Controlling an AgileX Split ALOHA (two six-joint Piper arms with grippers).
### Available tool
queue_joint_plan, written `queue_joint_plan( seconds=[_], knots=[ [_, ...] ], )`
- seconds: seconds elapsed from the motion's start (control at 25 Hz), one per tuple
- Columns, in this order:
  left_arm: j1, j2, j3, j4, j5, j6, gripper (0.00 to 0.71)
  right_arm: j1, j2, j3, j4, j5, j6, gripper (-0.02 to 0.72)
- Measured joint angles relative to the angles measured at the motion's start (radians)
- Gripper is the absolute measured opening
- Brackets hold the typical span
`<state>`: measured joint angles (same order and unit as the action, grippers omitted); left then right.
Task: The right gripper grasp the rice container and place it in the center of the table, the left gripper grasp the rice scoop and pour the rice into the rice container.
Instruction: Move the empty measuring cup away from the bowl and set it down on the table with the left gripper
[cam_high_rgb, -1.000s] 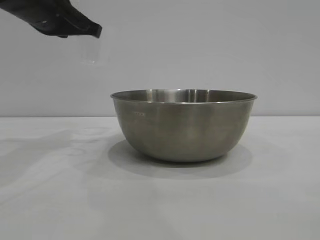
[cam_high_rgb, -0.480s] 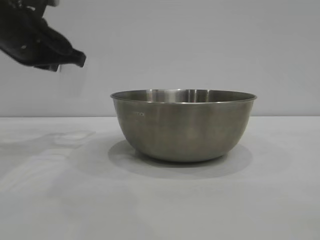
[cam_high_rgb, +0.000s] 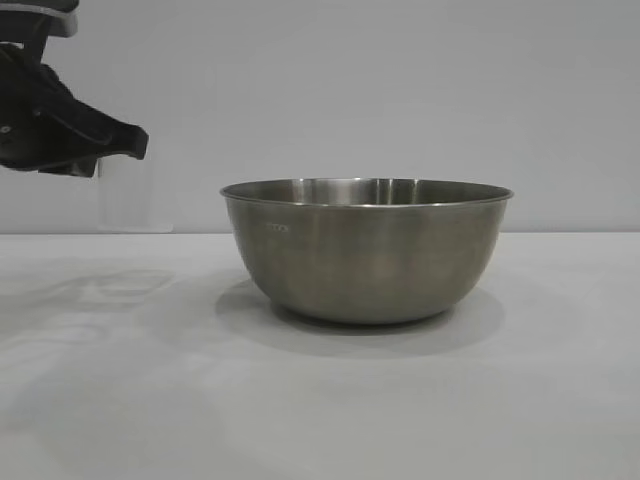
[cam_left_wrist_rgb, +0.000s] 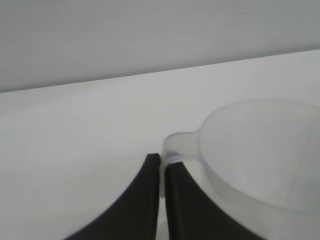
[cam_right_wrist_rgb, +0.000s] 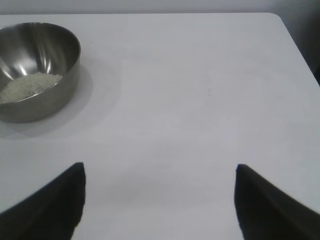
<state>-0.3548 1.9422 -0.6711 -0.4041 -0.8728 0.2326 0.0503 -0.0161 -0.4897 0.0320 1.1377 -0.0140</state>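
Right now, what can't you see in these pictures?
- Exterior view: the rice inside the rice container, hidden by its steel wall.
- Exterior view: the right tool, out of frame.
- Left wrist view: part of the rice scoop, cut off by the edge; left tool pinches its handle.

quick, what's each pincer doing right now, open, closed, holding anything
Left pincer: closed on the handle of the rice scoop.
Right pincer: open, holding nothing, away from the rice container.

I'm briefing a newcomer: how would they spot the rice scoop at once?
Start at the steel rice container mid-table, then look toward the left gripper. Its fingers pinch the rice scoop by its handle: a small frosted plastic cup, empty.
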Motion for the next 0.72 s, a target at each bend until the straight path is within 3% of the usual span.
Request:
queue_joint_plan(
  seconds=[0.72],
  knots=[
    [0.0, 0.213, 0.004, 0.104, -0.286, -0.112, 0.0, 0.0, 0.0, 0.0, 0.0, 0.0, 0.0, 0.524]
  ],
)
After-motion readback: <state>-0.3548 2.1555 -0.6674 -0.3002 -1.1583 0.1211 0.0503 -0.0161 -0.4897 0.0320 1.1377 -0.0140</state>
